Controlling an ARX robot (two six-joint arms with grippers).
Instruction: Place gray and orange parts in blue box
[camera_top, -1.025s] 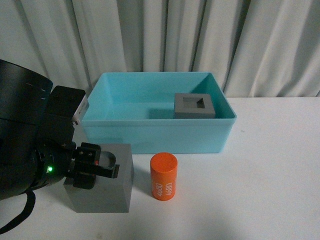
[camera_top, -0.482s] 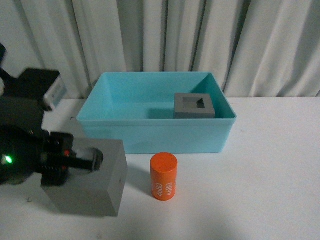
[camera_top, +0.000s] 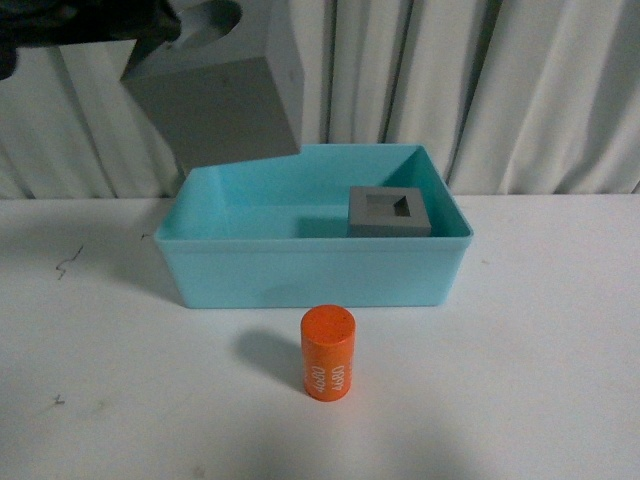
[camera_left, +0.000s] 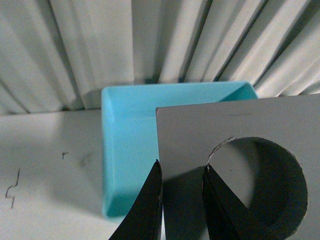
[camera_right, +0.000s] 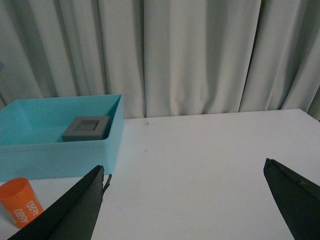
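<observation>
Left arm (camera_top: 60, 20): dark, reaching in high at the upper left of the front view, well above the bench (camera_top: 560, 330). Left tool (camera_left: 182, 167): pressed onto one wall of the gray cube with round recess (camera_top: 215, 95), one finger (camera_left: 147, 205) on the outer face, the other inside the round hollow. Cube held aloft and tilted, its recess turned up and toward the arm; seen from the front it overlaps the left rear corner of the blue box (camera_top: 310, 270), though whether it hangs over the box or just behind it cannot be told. Blue box: open top, standing on the white bench before a pale pleated curtain (camera_top: 520, 90). Gray cube with square recess (camera_top: 390, 212): resting inside the box, at its right side. Orange cylinder (camera_top: 328, 352): upright on the bench, just in front of the box, white lettering on its side. Right tool (camera_right: 185, 200): fingers spread wide, holding nothing, high over bare bench to the right of the box.
</observation>
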